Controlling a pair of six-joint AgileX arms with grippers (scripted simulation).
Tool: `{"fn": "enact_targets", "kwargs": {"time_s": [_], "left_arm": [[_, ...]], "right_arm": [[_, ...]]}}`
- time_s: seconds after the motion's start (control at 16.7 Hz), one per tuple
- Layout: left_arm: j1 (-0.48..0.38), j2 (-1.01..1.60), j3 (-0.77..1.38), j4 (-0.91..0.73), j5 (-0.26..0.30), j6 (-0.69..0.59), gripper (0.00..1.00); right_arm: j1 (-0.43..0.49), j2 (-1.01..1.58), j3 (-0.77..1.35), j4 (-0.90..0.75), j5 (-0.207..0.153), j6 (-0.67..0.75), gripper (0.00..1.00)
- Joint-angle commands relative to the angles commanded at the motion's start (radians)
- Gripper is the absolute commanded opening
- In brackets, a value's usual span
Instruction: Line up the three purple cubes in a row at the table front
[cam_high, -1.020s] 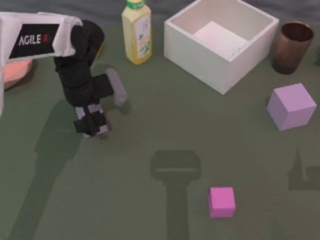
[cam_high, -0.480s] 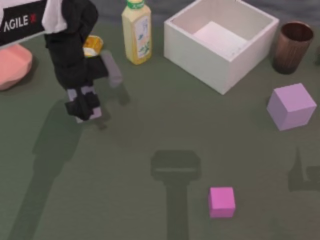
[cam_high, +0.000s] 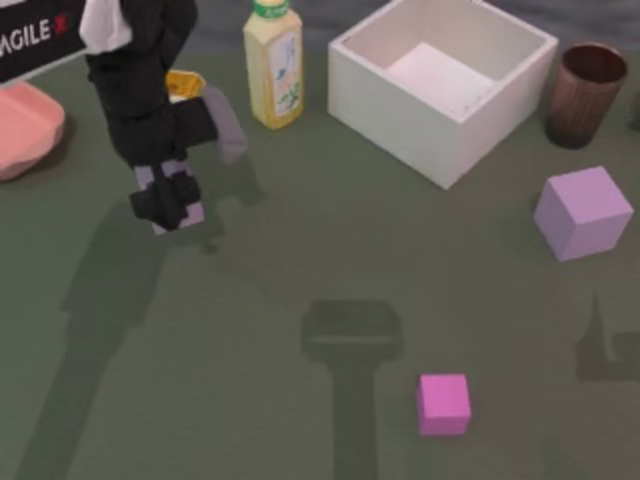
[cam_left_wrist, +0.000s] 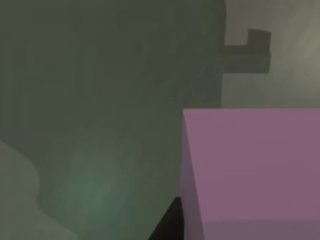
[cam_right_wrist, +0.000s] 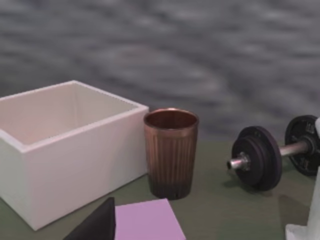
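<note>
Top view: left end effector (cam_high: 168, 205) sits near the worktop's (cam_high: 300, 280) back-left corner, pinching the medium lilac cube (cam_high: 190, 214); only slivers of that cube show under the black fingers. Left wrist view confirms it: the medium lilac cube (cam_left_wrist: 250, 170) fills the lower corner of the picture, close up against the camera, with a dark fingertip (cam_left_wrist: 167, 225) just beside it. Can't tell whether the cube is touching the worktop or lifted off it.

Large lilac cube (cam_high: 583, 212) is at the right edge of the worktop, roughly mid-depth, just in front of the brown cup (cam_high: 585, 95). Small magenta cube (cam_high: 443, 403) lies near the front edge, right of centre, well apart from both of the others. So the three are not in a row.

White open box (cam_high: 440, 85) stands at the back, right of centre. Yellow bottle (cam_high: 274, 65) stands upright to its left. A pink object (cam_high: 28, 125) sits at the back-left edge.

Right arm isn't visible in the top view; its fingers can't be judged. Its wrist view shows the large lilac cube (cam_right_wrist: 147, 220), the cup (cam_right_wrist: 171, 152), the box (cam_right_wrist: 65, 145) and a dumbbell (cam_right_wrist: 272, 155).
</note>
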Motion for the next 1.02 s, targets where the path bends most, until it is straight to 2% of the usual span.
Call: {"fn": "enact_targets", "kwargs": {"time_s": [0.24,0.6,0.72,0.84,1.02], "left_arm": [[-0.143,-0.057,-0.071,0.015,-0.001,-0.058,0.0],[-0.479,-0.187,-0.243,0.047,-0.001,-0.191,0.0],[-0.567,-0.227,-0.288,0.059,-0.003,-0.227,0.0],[-0.612,-0.253,-0.316,0.067,-0.004,-0.25,0.0],[-0.619,-0.257,-0.321,0.069,-0.004,-0.254,0.0]], "right_arm": [[0.0,0.0,0.0,0.0,0.0,0.0,1.0],[0.0,0.0,0.0,0.0,0.0,0.0,1.0],[0.0,0.0,0.0,0.0,0.0,0.0,1.0],[0.0,0.0,0.0,0.0,0.0,0.0,1.0],[0.0,0.0,0.0,0.0,0.0,0.0,1.0]]}}
